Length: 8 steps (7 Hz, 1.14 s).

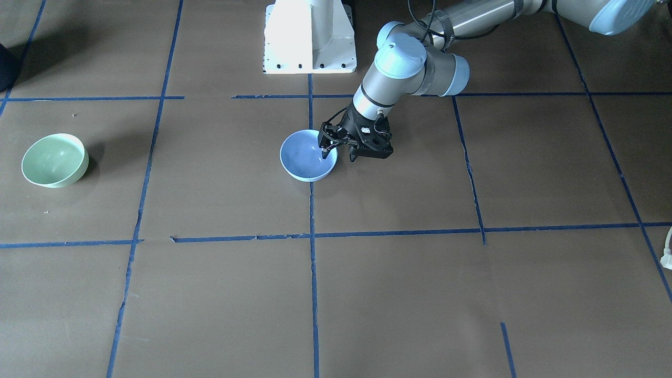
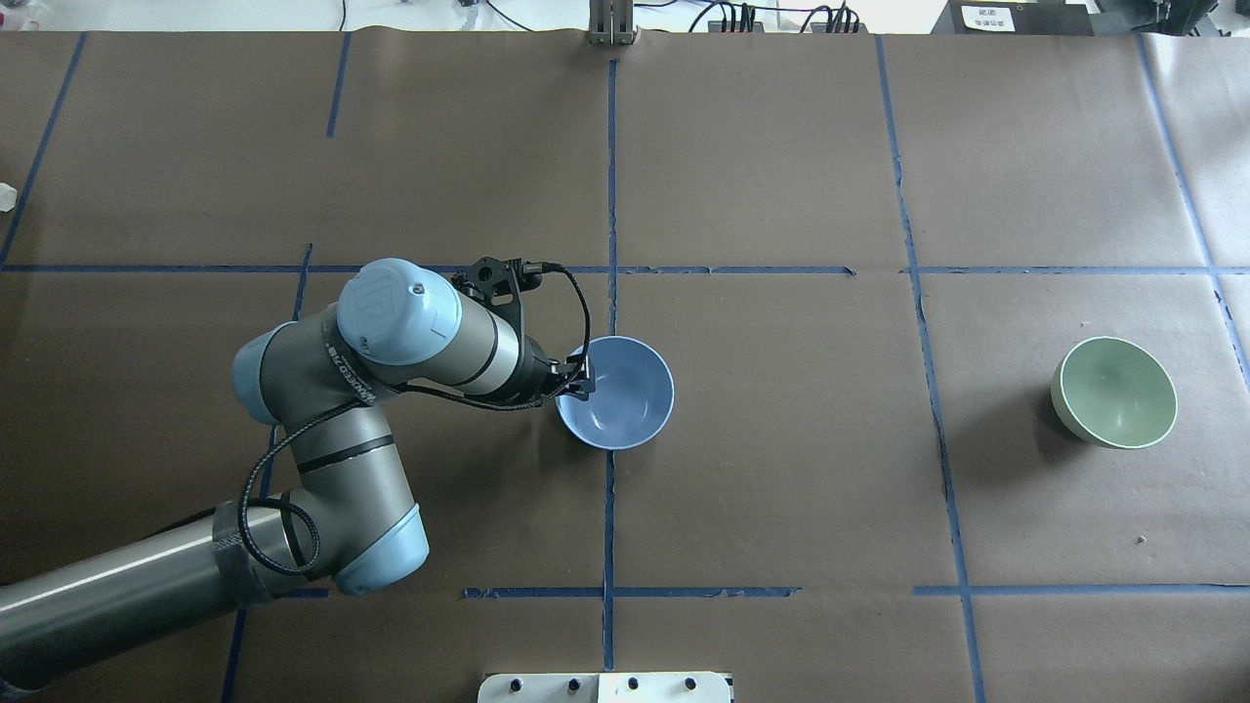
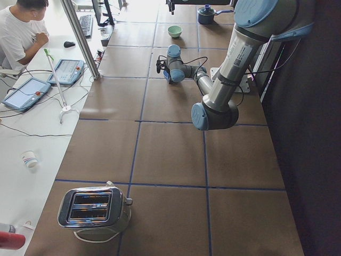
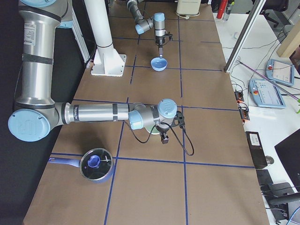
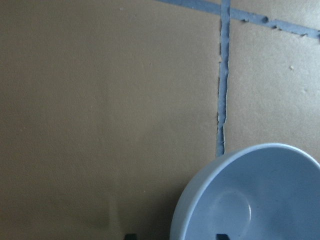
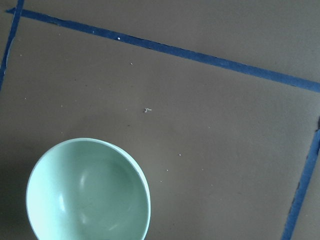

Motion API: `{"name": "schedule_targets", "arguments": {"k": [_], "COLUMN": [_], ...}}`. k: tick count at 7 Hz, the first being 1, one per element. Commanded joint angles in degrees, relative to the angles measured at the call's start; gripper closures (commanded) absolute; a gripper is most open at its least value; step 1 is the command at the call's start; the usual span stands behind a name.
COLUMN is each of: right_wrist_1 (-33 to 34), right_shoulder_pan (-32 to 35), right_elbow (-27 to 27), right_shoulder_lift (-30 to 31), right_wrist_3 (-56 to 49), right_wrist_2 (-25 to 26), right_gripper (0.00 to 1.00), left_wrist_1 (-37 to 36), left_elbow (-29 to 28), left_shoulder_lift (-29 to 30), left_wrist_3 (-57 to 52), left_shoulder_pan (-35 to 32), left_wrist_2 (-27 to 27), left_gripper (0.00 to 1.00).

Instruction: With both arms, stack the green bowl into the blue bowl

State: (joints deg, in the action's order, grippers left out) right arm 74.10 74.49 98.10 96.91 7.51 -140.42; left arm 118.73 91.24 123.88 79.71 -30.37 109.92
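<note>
The blue bowl (image 1: 308, 156) stands upright near the table's middle, and it also shows in the overhead view (image 2: 617, 392). My left gripper (image 1: 338, 156) is open and straddles its rim, one fingertip inside and one outside, as the left wrist view (image 5: 175, 236) shows. The green bowl (image 1: 54, 159) stands upright and alone far to my right (image 2: 1115, 392); the right wrist view looks down on it (image 6: 87, 192). My right gripper (image 4: 163, 137) shows in the exterior right view, but I cannot tell whether it is open or shut.
The white pedestal base (image 1: 310, 37) stands at the table's robot side. A toaster (image 3: 94, 208) sits at the table's left end. A blue lidded pot (image 4: 96, 164) sits at the right end. An operator (image 3: 21, 32) sits beside the table.
</note>
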Motion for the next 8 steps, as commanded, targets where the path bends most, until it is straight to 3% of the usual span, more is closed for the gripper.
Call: {"name": "schedule_targets", "arguments": {"k": [1, 3, 4, 5, 6, 8], "right_wrist_1": [-18.8, -33.7, -35.1, -35.2, -35.2, -34.8], "right_shoulder_pan": [-8.6, -13.6, -14.3, -14.3, -14.3, -14.1], "right_elbow": [-4.3, -12.6, -12.9, -13.7, -13.6, -9.5], "right_shoulder_lift": [1.0, 0.6, 0.6, 0.6, 0.4, 0.3], "right_wrist_3": [22.5, 32.7, 34.7, 34.9, 36.8, 36.9], "right_wrist_2": [4.3, 5.8, 7.0, 7.2, 6.9, 5.6], "right_gripper": [0.01, 0.02, 0.29, 0.68, 0.98, 1.0], "left_wrist_1": [0.2, 0.3, 0.3, 0.3, 0.4, 0.4], "left_elbow": [0.5, 0.7, 0.7, 0.7, 0.8, 1.0], "left_shoulder_lift": [-0.6, -0.7, -0.7, -0.7, -0.7, -0.7], "left_wrist_3": [0.2, 0.4, 0.4, 0.4, 0.3, 0.4], "left_shoulder_pan": [-1.8, -1.8, -1.8, -1.8, -1.8, -2.0], "left_wrist_2": [0.0, 0.1, 0.1, 0.1, 0.1, 0.0], "left_gripper": [0.18, 0.17, 0.17, 0.16, 0.16, 0.16]}}
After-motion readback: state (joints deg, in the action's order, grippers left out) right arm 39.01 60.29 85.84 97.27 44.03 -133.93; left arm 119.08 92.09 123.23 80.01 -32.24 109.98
